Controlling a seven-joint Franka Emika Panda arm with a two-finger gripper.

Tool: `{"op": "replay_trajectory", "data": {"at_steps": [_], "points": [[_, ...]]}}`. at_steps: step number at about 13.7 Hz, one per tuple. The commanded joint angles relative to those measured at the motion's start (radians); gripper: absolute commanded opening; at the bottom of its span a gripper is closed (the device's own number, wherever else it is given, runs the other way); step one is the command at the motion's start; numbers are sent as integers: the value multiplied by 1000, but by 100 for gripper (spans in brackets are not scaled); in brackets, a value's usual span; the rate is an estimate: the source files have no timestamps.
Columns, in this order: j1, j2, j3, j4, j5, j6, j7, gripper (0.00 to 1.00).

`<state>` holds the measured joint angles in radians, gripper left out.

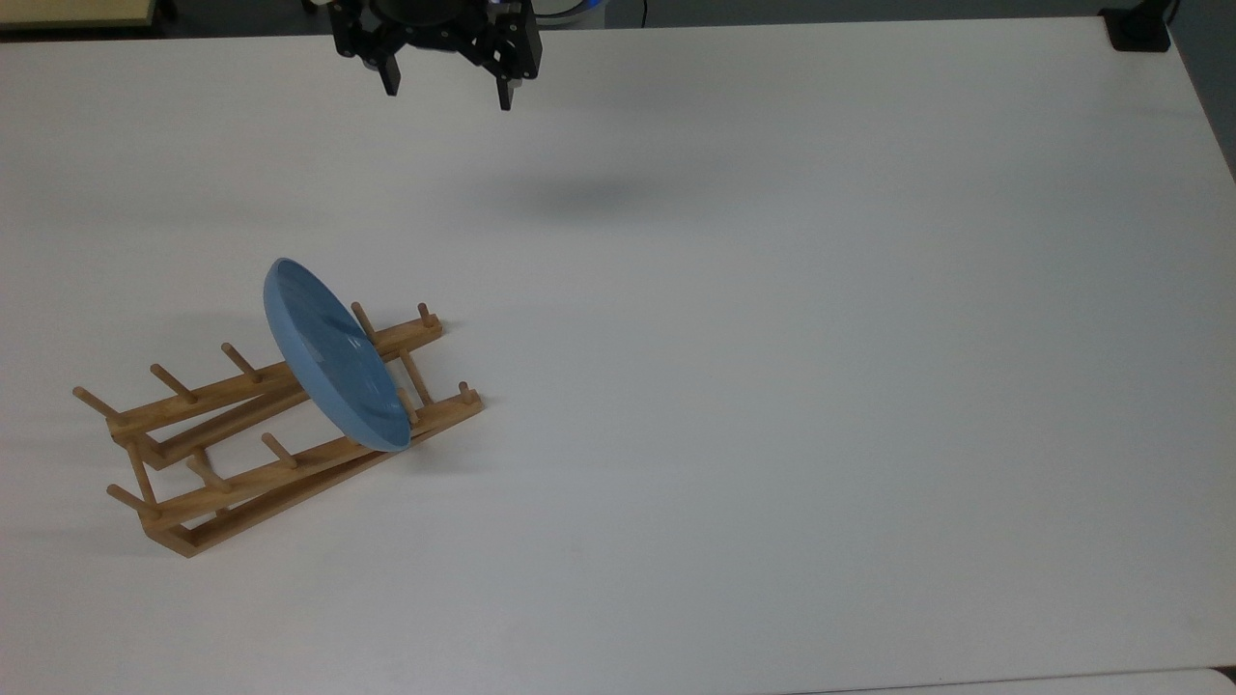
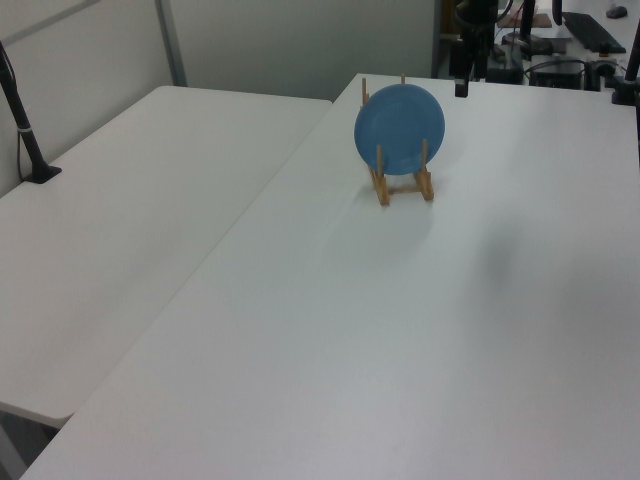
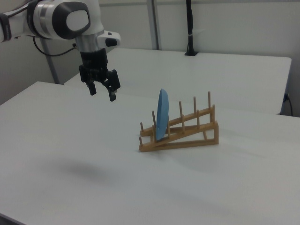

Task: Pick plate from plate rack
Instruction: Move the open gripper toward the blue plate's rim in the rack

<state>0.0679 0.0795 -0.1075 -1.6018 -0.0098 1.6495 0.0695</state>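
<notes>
I'm in the approach step — my claw [image 1: 445, 93] hangs high above the surface [image 1: 772, 338], fingers spread apart and holding nothing, well apart from the rack [image 1: 280, 434]. The plate [image 1: 333, 355] stands on edge between pegs near the rack's low end, at the top view's left. Next I'd need to come over its upper rim and descend — slowly.

One light-blue plate [image 1: 333, 354] stands in one wooden plate rack [image 1: 251, 434]. The rack has two long rails, each carrying a row of six upright pegs, twelve in all. One robot hand [image 1: 446, 95] with two fingers hangs above one white worktop [image 1: 772, 386]
</notes>
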Motion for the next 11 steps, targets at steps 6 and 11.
{"op": "replay_trajectory", "data": {"at_steps": [6, 11], "points": [[0, 11, -8, 17, 5, 50, -46, 100], [-5, 16, -6, 42, -86, 257, -60, 95]]}}
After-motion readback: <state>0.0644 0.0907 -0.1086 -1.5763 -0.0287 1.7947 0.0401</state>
